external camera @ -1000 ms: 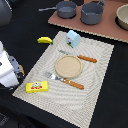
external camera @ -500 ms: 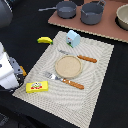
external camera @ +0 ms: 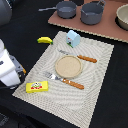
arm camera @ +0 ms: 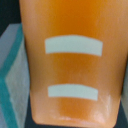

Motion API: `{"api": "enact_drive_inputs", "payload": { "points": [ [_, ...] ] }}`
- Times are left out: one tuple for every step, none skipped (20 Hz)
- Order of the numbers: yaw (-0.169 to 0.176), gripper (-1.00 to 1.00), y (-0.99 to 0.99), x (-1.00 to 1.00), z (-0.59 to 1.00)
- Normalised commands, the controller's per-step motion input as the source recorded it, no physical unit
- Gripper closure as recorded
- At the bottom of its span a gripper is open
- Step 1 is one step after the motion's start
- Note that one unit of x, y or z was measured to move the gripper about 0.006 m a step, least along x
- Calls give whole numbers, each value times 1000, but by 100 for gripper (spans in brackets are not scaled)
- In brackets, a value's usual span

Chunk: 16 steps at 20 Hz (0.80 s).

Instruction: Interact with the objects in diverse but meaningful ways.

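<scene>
Bread loaf (arm camera: 72,65) (orange, two pale slashes) is seen filling the wrist view; it is pinched in the gripper.

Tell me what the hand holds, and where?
A bread loaf, in the gripper: the wrist view is filled by an orange loaf with pale stripes.

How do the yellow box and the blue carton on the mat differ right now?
The yellow box lies flat at the mat's near corner; the blue carton stands upright at the mat's far edge. The yellow box is low and long with a red label; the blue carton is taller, pale, with a rounded top. Both rest on the striped mat.
</scene>
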Motion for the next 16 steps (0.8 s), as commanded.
{"api": "enact_drive_inputs", "payload": {
  "points": [
    [86,100,474,-520,680],
    [49,100,349,-354,649],
    [16,100,269,-214,611],
    [0,100,197,-69,549],
    [0,100,114,0,520],
    [0,100,66,0,523],
    [0,100,49,71,523],
    [0,100,0,220,514],
    [-2,100,0,294,506],
    [-18,100,0,417,500],
    [-32,100,0,446,500],
    [-42,100,0,497,497],
    [-52,100,0,543,494],
    [-63,100,-6,577,503],
    [-78,100,-6,617,517],
    [-99,100,0,720,563]
  ]
}}
